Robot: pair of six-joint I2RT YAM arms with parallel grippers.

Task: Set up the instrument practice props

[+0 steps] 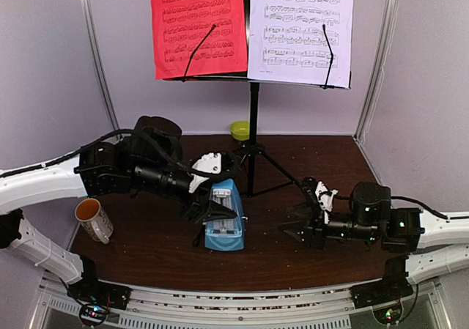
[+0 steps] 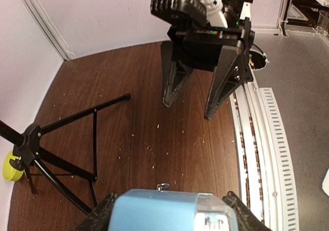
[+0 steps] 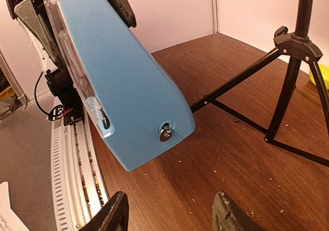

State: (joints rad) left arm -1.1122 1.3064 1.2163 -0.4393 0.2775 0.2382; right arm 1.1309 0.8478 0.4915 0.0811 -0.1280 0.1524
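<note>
The black music stand (image 1: 254, 124) stands at the back centre with the red sheet (image 1: 199, 25) and the white sheet (image 1: 300, 28) on its desk, each under a black clip arm. My left gripper (image 1: 215, 210) is shut on the blue metronome (image 1: 226, 217), one finger on each side, and holds it tilted high over the table. The metronome fills the bottom of the left wrist view (image 2: 169, 213) and the upper left of the right wrist view (image 3: 123, 87), winding key showing. My right gripper (image 1: 297, 225) is open and empty, facing the metronome.
A white mug (image 1: 93, 219) with an orange inside sits at the left edge. A lime-green bowl (image 1: 239, 130) sits behind the stand. The tripod legs (image 3: 293, 46) spread over the brown table (image 1: 146, 248) between the arms. A metal rail (image 1: 242, 300) runs along the near edge.
</note>
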